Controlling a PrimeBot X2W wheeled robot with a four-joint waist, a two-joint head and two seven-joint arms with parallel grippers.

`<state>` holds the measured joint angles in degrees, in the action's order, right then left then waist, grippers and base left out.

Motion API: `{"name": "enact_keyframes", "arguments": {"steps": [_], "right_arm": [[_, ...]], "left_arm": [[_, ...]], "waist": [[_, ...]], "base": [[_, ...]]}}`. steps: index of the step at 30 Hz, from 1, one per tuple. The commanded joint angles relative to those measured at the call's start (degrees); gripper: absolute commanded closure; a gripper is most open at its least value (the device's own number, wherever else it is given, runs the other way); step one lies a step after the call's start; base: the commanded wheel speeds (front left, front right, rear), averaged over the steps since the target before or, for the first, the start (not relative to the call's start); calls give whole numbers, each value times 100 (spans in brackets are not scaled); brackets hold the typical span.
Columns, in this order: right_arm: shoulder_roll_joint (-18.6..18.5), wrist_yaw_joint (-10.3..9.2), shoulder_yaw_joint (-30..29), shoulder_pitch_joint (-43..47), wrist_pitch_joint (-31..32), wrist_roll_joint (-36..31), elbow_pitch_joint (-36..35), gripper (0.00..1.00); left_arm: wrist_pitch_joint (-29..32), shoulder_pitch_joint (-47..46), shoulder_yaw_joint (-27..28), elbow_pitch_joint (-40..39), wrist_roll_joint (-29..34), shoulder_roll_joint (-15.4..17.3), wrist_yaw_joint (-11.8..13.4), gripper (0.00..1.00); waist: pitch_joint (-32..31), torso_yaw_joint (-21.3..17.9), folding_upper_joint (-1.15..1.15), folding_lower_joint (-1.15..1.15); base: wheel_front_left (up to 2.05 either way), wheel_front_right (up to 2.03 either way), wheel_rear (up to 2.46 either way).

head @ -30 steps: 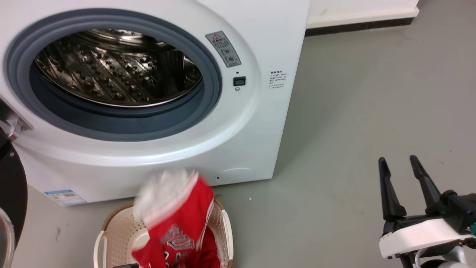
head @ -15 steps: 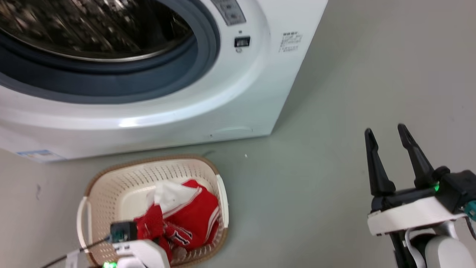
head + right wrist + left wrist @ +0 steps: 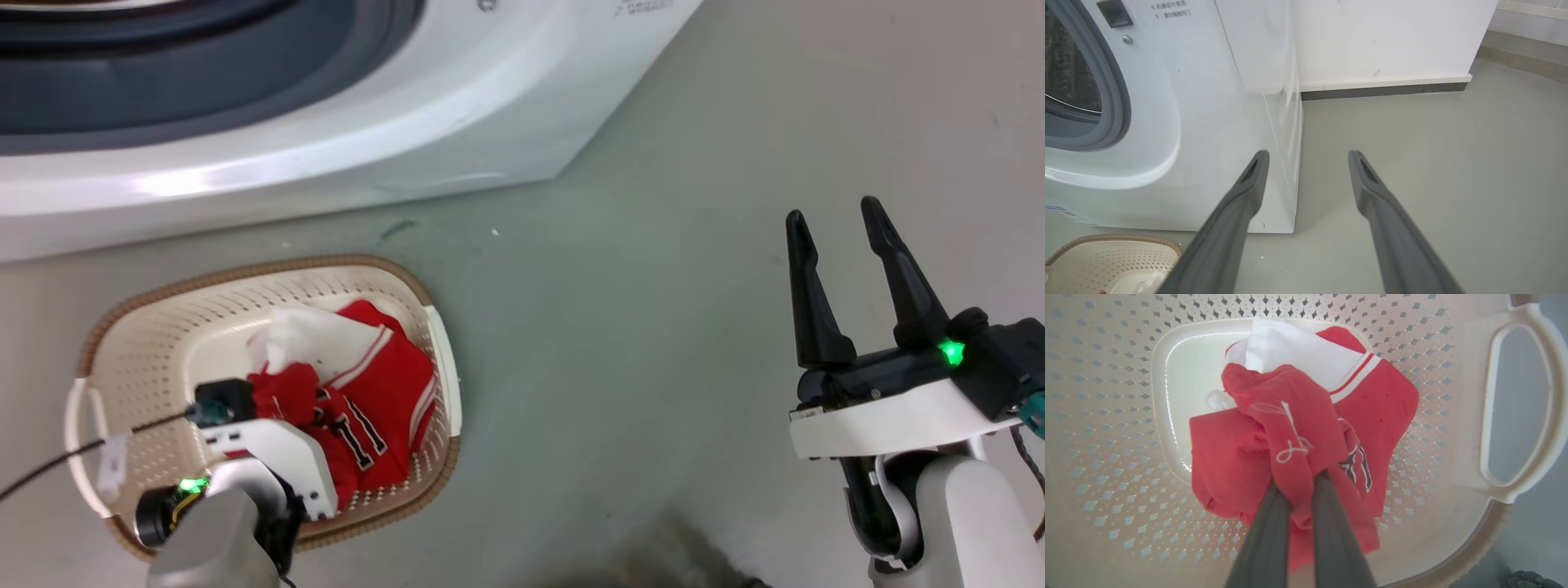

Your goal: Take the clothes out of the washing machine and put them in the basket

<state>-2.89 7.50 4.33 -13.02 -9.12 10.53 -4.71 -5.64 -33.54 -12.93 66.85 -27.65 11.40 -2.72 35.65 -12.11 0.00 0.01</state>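
Ben: Where are the clothes?

Mia: Both are in the basket point(image 3: 155, 359), at the lower left of the head picture. The basket sits on the grey floor point(image 3: 653, 343), just below the washing machine point(image 3: 326, 155), which runs across the top.

Ben: What is the left claw doing?

Mia: The left claw point(image 3: 1299, 485) reaches down into the basket. It is pinched shut on the plain red cloth point(image 3: 1290, 412). In the left wrist picture, a fold of that cloth with a thin white string on it sits right between the two finger tips.

Ben: And the jersey?

Mia: The jersey point(image 3: 1384, 404) lies under the red cloth and to its right, on the basket's bottom. Its white part points to the top of that picture, with striped trim beside it.

Ben: And the other claw?

Mia: The right claw point(image 3: 833, 211) is at the right side of the head picture, over the floor and well apart from the basket. Its fingers are spread wide, with nothing between them. In the right wrist picture, a corner of the washing machine shows behind them.
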Motion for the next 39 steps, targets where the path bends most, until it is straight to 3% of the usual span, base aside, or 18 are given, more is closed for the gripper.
{"name": "enact_keyframes", "arguments": {"steps": [1,7,8,11,12,13,30,35,39], "right_arm": [[4,-2,24,-109,-56,18,45,0],[2,-2,87,-270,-202,86,222,0],[2,-2,90,-286,-219,93,249,0],[3,-2,93,-336,-267,103,328,0],[2,-2,98,-350,-280,108,360,0],[2,-2,102,-355,-294,99,395,0],[2,-2,-35,209,-50,-163,562,0],[2,-2,-177,443,69,-234,495,0],[2,-2,-309,662,204,-308,371,0]], "left_arm": [[42,-152,2,108,-32,49,-8,100],[131,-459,102,447,-196,45,-117,100],[132,-475,127,473,-239,53,-133,96],[107,-471,167,548,-319,12,-111,41],[120,-443,168,568,-344,-7,-128,41],[102,-402,187,587,-373,-22,-144,0],[-915,215,12,526,-245,-217,-160,0],[-960,402,97,123,-216,-232,-108,0],[-963,775,273,-734,-37,-201,22,0]], "waist": [[293,-165,0,-1],[488,-257,0,-1],[498,-263,0,-1],[463,-253,0,-1],[425,-244,0,-1],[372,-229,0,-1],[-1430,299,0,-1],[-1829,424,0,-1],[-2157,531,0,-1]], "base": [[0,0,0],[0,0,0],[0,0,0],[0,0,0],[0,0,0],[0,0,0],[0,0,0],[0,0,0],[0,0,0]]}}
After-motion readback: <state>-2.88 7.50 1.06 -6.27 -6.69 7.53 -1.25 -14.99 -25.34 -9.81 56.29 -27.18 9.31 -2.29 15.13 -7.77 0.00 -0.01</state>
